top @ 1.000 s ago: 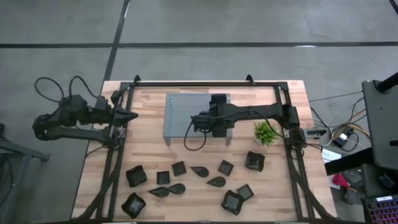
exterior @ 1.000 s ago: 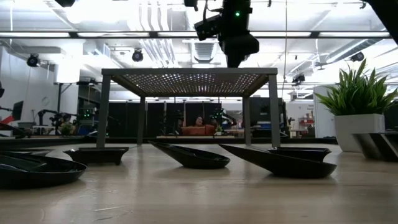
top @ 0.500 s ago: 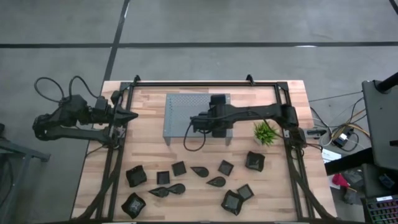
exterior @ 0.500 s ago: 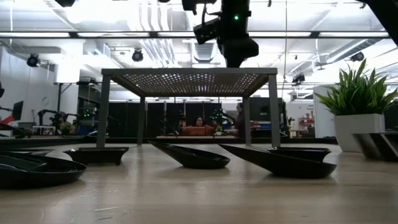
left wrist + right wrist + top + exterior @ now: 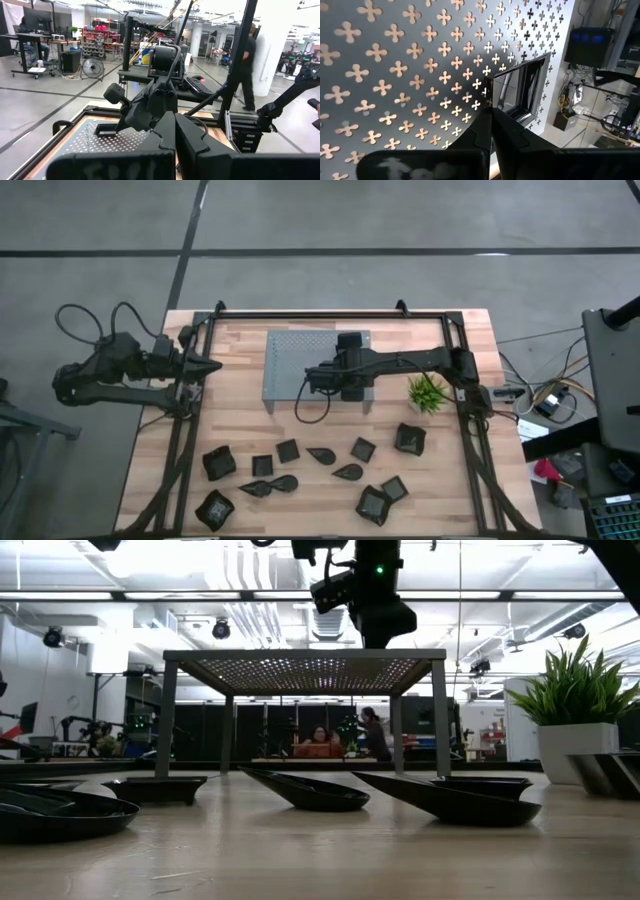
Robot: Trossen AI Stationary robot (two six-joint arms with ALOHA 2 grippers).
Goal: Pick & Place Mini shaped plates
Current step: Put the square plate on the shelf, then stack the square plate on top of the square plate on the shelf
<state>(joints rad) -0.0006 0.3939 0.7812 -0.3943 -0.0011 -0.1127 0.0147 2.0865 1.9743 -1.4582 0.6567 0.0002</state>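
Change since earlier: right gripper (image 5: 312,379) and its arm have stayed almost still over the grey perforated metal rack (image 5: 290,358); the left arm and every dish have stayed put; in the room behind, a standing person (image 5: 373,733) has come beside the seated one.

High view: small black square and teardrop-shaped mini plates (image 5: 322,454) lie scattered across the near half of the light wooden table (image 5: 240,415), all apart from both arms. One square plate (image 5: 409,439) sits near the small green spiky plant (image 5: 427,392). Left gripper (image 5: 213,366) rests at the table's left edge, beside the black frame rail.

Low view: teardrop plates (image 5: 308,791) rest flat on the wood in front of the rack (image 5: 305,668), which stands on four legs. Right gripper hangs just above the rack top. White-potted plant (image 5: 575,728) stands at the right.

Left wrist view: left gripper (image 5: 175,131) fingers are pressed together, empty, facing the right arm over the rack (image 5: 102,141).

Right wrist view: right gripper (image 5: 491,120) fingers are clenched on the rim of a small black square plate, pointing down at the rack's cross-shaped holes (image 5: 410,65).
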